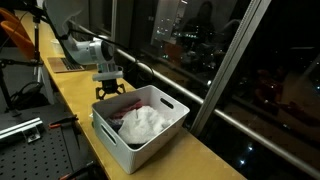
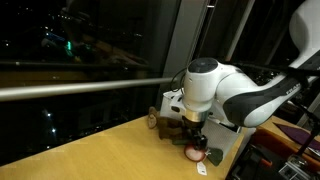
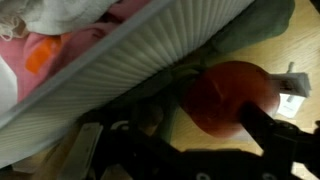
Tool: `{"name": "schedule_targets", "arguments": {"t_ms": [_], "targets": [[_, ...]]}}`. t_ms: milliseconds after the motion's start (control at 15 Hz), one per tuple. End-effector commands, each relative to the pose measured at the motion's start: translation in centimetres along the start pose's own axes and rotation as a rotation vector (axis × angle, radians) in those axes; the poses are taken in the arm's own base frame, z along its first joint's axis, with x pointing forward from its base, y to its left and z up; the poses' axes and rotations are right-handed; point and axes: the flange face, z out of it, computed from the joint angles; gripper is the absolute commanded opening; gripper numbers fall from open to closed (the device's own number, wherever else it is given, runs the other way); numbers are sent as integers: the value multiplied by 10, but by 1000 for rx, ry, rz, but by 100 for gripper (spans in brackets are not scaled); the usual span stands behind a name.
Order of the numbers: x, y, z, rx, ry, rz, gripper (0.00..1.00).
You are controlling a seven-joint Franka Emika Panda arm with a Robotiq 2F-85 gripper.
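Hovering — fingers spread wide, empty | ribbed white basket | round red object

A long wooden counter runs beside tall dark windows; city lights glimmer outside

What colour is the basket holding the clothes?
The basket is white, seen best in an exterior view.

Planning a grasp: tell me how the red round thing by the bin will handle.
Red thing looks rounded, so a push may roll it. Its tag suggests a soft toy, probably light and squashy.
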Motion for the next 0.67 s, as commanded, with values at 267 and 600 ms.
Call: {"name": "schedule_targets", "arguments": {"t_ms": [267,600], "targets": [[19,-5,31,32,10,-59,100],[18,5,28,33,18,-36,49]]}}
